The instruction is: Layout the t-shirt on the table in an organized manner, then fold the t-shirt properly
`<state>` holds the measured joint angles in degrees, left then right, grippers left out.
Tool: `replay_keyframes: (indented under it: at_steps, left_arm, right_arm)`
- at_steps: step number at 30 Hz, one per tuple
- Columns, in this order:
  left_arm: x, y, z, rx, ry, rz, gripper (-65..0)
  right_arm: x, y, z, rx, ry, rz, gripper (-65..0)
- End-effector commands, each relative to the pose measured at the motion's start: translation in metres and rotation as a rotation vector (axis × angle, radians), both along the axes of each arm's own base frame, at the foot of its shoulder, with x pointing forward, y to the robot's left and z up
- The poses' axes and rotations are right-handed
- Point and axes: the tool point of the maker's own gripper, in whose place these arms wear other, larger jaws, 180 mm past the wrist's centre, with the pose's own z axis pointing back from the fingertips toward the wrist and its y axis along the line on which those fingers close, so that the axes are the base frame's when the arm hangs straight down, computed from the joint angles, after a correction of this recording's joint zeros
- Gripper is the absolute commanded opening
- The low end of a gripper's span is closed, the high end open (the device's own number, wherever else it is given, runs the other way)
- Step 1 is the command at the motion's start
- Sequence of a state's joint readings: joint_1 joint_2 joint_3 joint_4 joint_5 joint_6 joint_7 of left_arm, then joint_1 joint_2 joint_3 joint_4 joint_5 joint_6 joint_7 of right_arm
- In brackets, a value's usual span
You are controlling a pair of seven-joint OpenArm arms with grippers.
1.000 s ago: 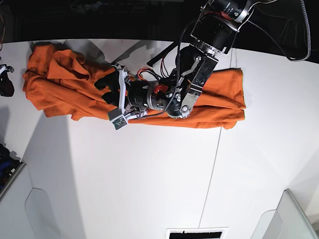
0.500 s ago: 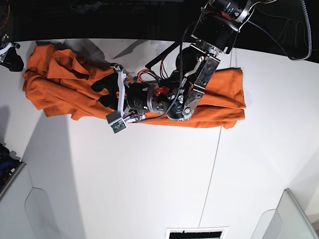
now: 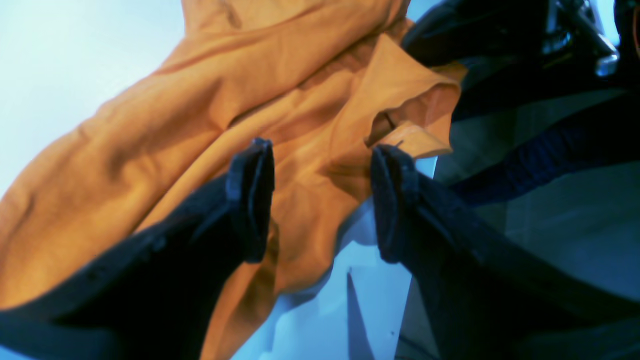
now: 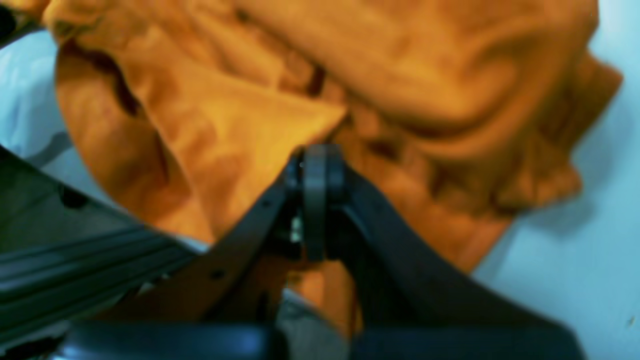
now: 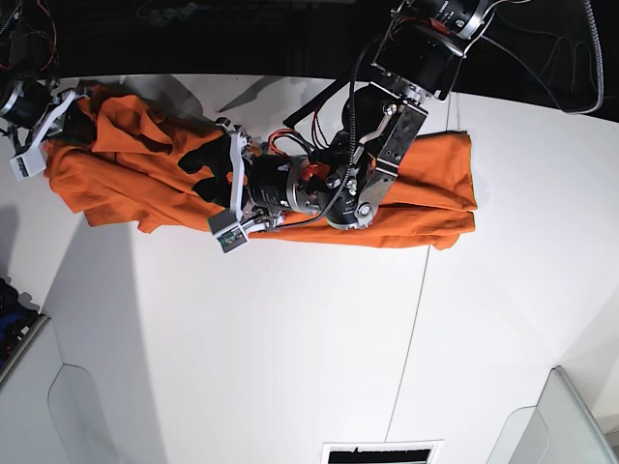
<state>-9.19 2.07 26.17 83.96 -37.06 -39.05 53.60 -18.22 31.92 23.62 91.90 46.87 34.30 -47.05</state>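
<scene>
The orange t-shirt [image 5: 426,184] lies bunched in a long band across the far part of the white table [image 5: 290,338]. Its left end is crumpled. My left gripper [image 5: 200,174] is over the shirt's middle-left. In the left wrist view [image 3: 322,200] it is open, with the shirt [image 3: 200,100] under and between the fingers [image 3: 250,200]. My right gripper [image 5: 77,99] is at the shirt's far left end. In the right wrist view [image 4: 316,160] it is shut, tips together, close over the wrinkled cloth [image 4: 425,75]. I cannot tell if it touches the cloth.
A thin dark seam [image 5: 411,338] runs down the table. A dark vent slot [image 5: 377,452] sits at the near edge. Grey panels stand at the lower right [image 5: 571,425] and lower left [image 5: 19,338]. A dark background lies beyond the far edge.
My right arm has come in from the left edge of the table to the shirt's left end. My left arm has stayed almost still over the shirt.
</scene>
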Motion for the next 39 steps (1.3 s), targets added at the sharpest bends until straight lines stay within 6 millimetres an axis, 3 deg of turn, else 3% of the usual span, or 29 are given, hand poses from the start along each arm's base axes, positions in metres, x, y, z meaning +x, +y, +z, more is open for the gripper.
replay_keyframes:
  at_steps: [1, 11, 16, 24, 29, 33, 38, 39]
  left_arm:
    - [0.006, -0.008, 0.019, -0.059, -0.035, -0.004, -32.1]
    - [0.006, -0.008, 0.019, -0.056, -0.036, -0.004, -32.1]
    - [0.015, 0.000, 0.019, -0.056, -0.037, 0.032, -32.1]
    - [0.045, 0.030, 0.026, -0.101, -0.027, 0.165, -32.1]
    - [0.043, 0.026, 0.033, -0.150, -0.007, 0.165, -32.1]
    - [0.038, 0.025, 0.030, -0.155, 0.010, 0.166, -32.1]
    - [0.024, 0.025, 0.017, -0.152, 0.053, 0.169, -32.1]
    - [0.021, 0.025, 0.015, -0.154, 0.063, 0.169, -32.1]
  right_arm:
    - [0.012, -0.008, 0.011, -0.014, -0.043, -0.002, -65.0]
    - [0.033, -0.043, -0.015, 0.021, 0.004, -0.146, -65.0]
    - [0.049, -0.051, -0.012, 0.042, -0.035, -0.187, -65.0]
    - [0.095, -0.056, 0.019, 0.009, -0.159, -0.185, -65.0]
    - [0.115, -0.051, 0.043, 0.073, -0.203, -0.186, -65.0]
    - [0.116, -0.042, 0.062, 0.121, -0.224, -0.159, -65.0]
    - [0.125, -0.051, 0.094, 0.098, -0.329, -0.174, -65.0]
    - [0.128, -0.056, 0.100, 0.091, -0.359, -0.189, -60.9]
